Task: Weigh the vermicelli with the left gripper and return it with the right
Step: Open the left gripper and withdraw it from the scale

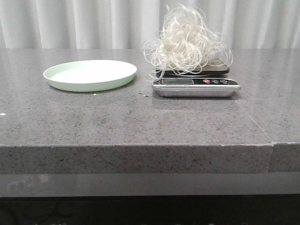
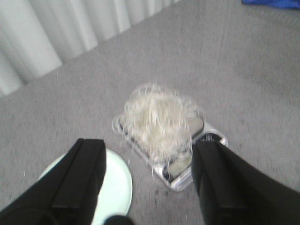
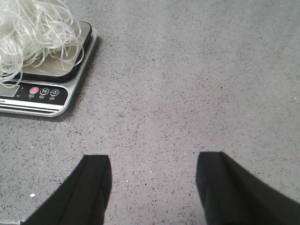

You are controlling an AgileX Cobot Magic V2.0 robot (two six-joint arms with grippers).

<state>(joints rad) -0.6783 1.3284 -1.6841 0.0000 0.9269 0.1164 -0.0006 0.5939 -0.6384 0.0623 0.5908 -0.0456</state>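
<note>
The vermicelli (image 1: 187,42) sits heaped on the kitchen scale (image 1: 197,86), right of centre. Both the left gripper (image 2: 149,180) and right gripper (image 3: 154,187) hang open, empty. Overhanging strands could snag and drag the scale, or drop short of the pale green plate (image 1: 90,75).

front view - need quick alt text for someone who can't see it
A fluffy tangle of whitish vermicelli sits piled on a silver digital kitchen scale on a grey speckled countertop. To its left lies an empty pale green plate. White curtains hang behind; no gripper appears in this view.
</note>
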